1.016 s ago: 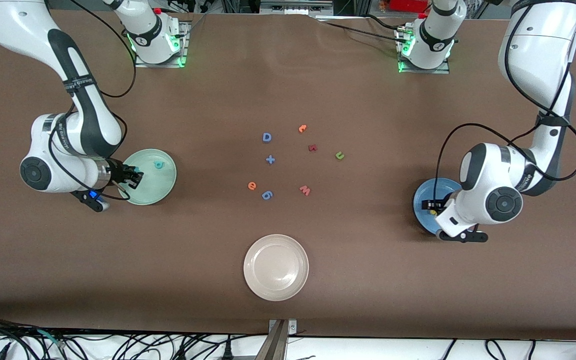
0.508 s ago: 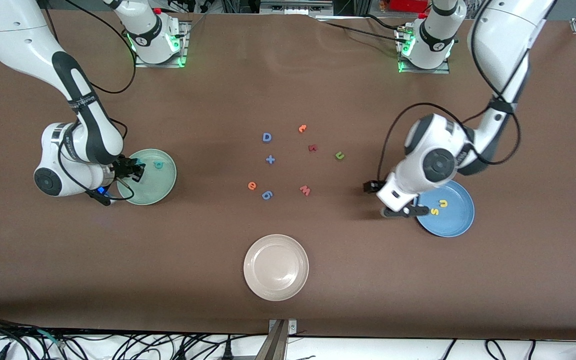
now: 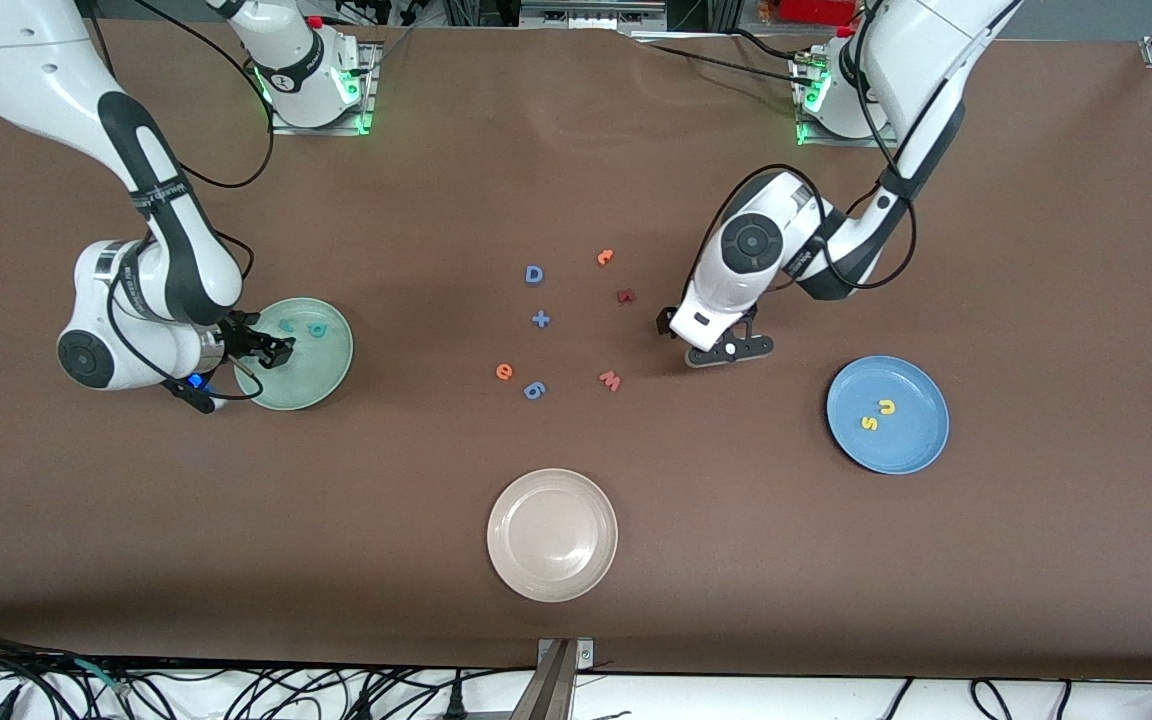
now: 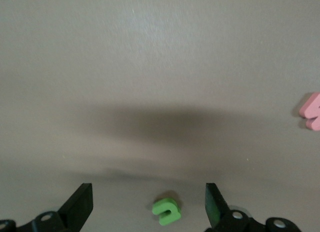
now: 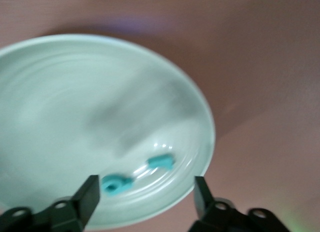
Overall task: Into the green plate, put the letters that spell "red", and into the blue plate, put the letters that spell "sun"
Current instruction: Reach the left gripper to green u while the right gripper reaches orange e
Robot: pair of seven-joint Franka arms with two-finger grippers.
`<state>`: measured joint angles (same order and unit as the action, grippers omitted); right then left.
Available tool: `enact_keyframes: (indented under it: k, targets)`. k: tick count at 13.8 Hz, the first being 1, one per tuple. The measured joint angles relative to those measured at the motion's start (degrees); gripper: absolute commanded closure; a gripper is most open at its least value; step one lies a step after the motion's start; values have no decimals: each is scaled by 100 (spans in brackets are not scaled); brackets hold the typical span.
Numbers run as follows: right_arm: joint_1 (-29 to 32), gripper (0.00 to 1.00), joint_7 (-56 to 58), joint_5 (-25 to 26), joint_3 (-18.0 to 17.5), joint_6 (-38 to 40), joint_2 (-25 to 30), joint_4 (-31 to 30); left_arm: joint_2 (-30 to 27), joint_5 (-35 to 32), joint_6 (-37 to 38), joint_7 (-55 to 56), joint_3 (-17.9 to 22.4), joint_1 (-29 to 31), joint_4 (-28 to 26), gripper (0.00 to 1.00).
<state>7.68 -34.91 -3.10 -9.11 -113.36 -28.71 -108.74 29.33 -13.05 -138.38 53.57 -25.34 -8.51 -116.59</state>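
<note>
Tabletop (image 3: pixel 936 560): left end effector (image 4: pixel 149 207) now above green n (image 4: pixel 166 212).

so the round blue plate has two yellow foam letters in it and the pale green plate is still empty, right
Not quite. The round blue plate does hold two yellow foam letters, but the pale green plate holds two teal foam letters, as the right wrist view shows.
</note>
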Motion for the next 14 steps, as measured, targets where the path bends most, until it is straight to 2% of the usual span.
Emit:
enact_keyframes:
  k: [4,6,10,14]
  targets:
    - [-60,5,-1416,-131,-864,0,283,273,1,-10,-403,280,0,-61,-413,3]
    - [-231,5,-2133,-135,-1108,-231,277,407,8,-10,-445,346,0,-68,-482,6]
    - [-972,5,-3288,-133,-1141,-1345,53,430,42,-10,-679,491,0,-87,-539,14]
    - [-1709,5,-3940,-27,-1137,-2475,-281,435,60,-10,-736,593,0,-164,-551,30]
